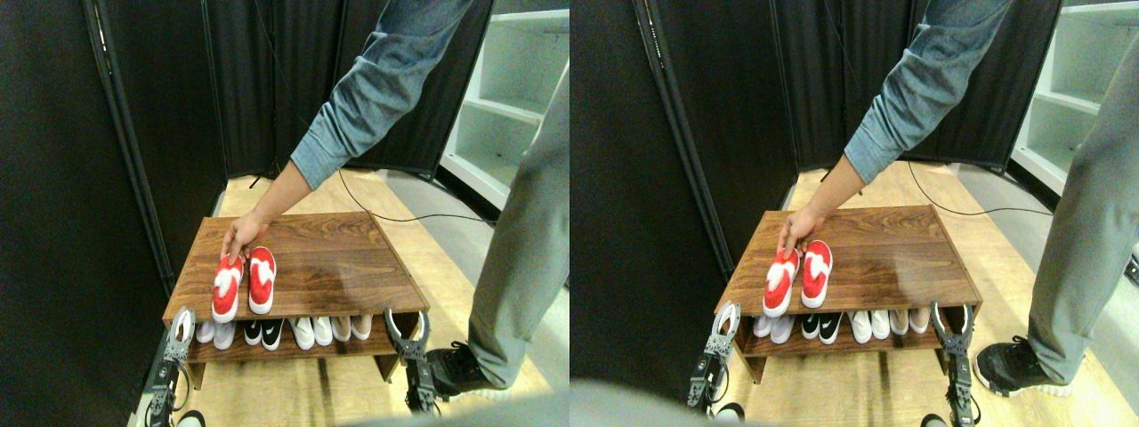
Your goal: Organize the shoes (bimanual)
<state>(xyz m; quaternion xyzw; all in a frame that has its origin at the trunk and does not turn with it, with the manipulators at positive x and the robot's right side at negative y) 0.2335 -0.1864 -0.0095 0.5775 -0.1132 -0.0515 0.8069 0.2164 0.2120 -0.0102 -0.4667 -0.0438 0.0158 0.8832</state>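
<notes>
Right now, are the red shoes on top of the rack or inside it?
On top. Both red shoes lie side by side on the wooden rack's top board, a person's hand touching them.

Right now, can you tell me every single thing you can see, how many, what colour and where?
red shoes: two, bright red with white patches, side by side on the left of the rack's top, toes toward the robot.
shoe rack: one, dark brown wood, in the middle on the floor.
shoes in a row: several, white, black-and-white and beige, on the rack's lower shelf.
screen: black panels, behind and to the left.
shelf unit: one, white, back right.
cable: one, black, on the wooden floor behind the rack.
person: one, blue-grey sleeve, grey trousers, black shoe, standing right; their hand touches the red shoes.
left gripper: dark, at the rack's front left corner.
right gripper: dark, at the rack's front right corner.
</notes>
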